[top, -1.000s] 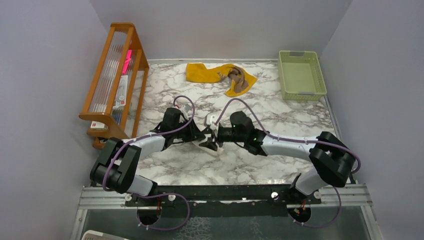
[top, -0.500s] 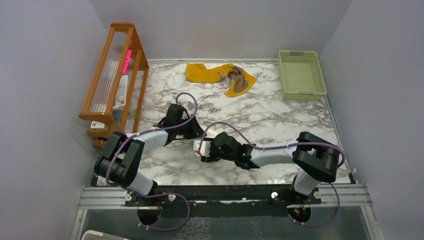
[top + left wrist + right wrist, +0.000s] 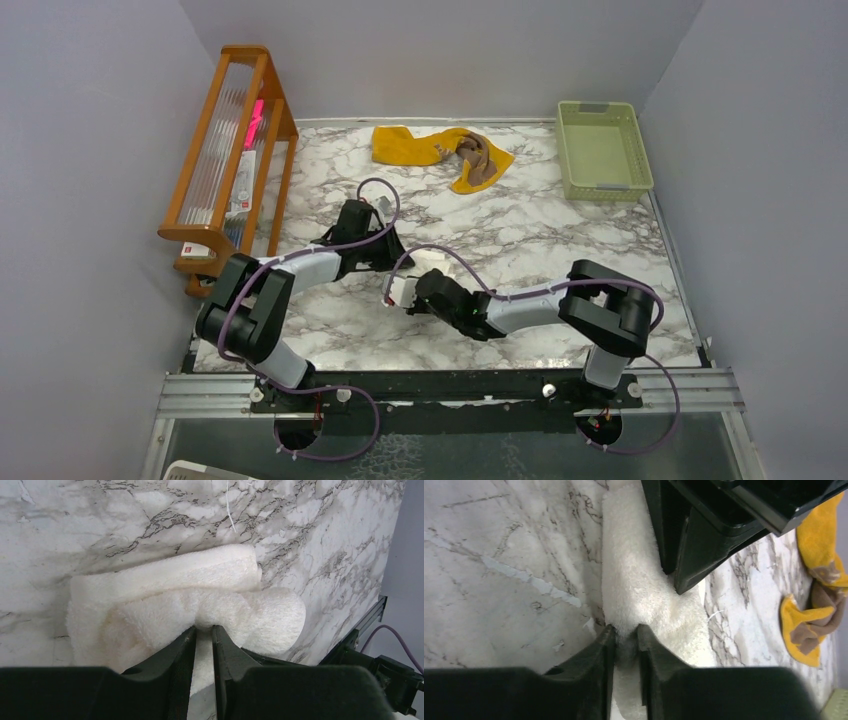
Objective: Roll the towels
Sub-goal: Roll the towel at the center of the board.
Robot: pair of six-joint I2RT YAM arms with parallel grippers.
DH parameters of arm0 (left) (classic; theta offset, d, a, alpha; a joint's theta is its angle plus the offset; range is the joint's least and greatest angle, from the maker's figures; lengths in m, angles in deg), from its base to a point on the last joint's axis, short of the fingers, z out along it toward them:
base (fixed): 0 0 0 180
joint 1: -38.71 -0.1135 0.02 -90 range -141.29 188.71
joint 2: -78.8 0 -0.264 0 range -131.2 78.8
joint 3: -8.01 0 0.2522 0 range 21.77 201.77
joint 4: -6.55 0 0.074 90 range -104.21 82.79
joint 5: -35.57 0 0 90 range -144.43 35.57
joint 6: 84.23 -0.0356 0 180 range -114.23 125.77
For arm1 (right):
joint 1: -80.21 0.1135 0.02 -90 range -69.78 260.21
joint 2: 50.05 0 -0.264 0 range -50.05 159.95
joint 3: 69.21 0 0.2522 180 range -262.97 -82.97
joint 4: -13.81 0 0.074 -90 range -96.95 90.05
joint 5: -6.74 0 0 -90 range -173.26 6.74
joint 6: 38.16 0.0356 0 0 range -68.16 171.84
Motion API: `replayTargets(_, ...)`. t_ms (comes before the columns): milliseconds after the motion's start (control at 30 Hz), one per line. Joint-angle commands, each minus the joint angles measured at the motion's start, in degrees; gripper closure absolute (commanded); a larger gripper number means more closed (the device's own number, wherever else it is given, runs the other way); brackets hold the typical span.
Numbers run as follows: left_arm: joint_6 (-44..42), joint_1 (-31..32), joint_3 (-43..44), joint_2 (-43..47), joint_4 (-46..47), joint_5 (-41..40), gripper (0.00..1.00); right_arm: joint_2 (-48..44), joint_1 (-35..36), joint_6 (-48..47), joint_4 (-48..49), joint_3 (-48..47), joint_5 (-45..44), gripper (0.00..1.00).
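Left gripper [image 3: 204, 630]: we see its fingers drawn almost together, nipping a fold of the white towel [image 3: 200, 595] between the tips.
Right gripper [image 3: 626, 630]: its fingers are likewise nearly closed, pinching the towel's edge where it meets the table [image 3: 499, 580].
Gripper to gripper: from the right wrist we see the left fingers come down on the towel just beyond the right fingertips and a little to their right; the two grippers hold the same cloth close together.
White towel: it lies on the table between the two grippers. Just past the left fingertips we see a thick, rounded roll running across, with a flatter layer lying behind it. From the right wrist it stretches away from the fingertips as a narrow strip.
Yellow towel [image 3: 420, 145]: well beyond both grippers, crumpled on the far side of the table.
Brown towel [image 3: 476, 158]: bunched on the yellow towel's right end, touching it.
Basket [image 3: 632, 150]: in the far right corner, well apart from the fingers.
Rack [image 3: 205, 165]: wooden, along the table's left edge, outside the left arm.
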Motion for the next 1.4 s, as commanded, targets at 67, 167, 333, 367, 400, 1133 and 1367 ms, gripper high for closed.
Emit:
replayTargets(67,-3.26,0.47,2.03,-2.08,-5.74,-2.05,0.77,2.33,0.05,3.36,-1.71,-1.34,-6.24,0.99)
replayTargets(167,-4.39,0.52,4.93,-1.66,-8.54,-1.85,0.77,1.57,-0.05,4.74,-2.09,-1.82,-4.97,0.99)
replayTargets(333,-9.18,-0.22,14.89,0.68,-18.96,-1.01,0.72,-4.57,-2.02,13.54,-7.37,-2.49,5.52,0.99)
replayTargets(367,-10.14,-0.84,17.18,1.24,-21.09,-1.45,0.71,-5.96,-2.43,15.98,-8.45,-2.72,7.39,0.99)
replayTargets(400,-10.82,-1.57,19.1,1.78,-22.52,-1.54,0.7,-7.23,-2.76,18.05,-9.56,-2.98,9.01,0.99)
replayTargets(1133,-4.93,-5.72,6.03,22.13,-25.98,-4.3,0.64,1.18,-19.57,42.6,-16.33,-16.58,43.23,0.99)
replayTargets(1367,4.11,-5.66,0.96,27.51,-24.49,-1.43,0.53,3.3,-20.46,43.61,-14.83,-17.45,44.35,0.99)
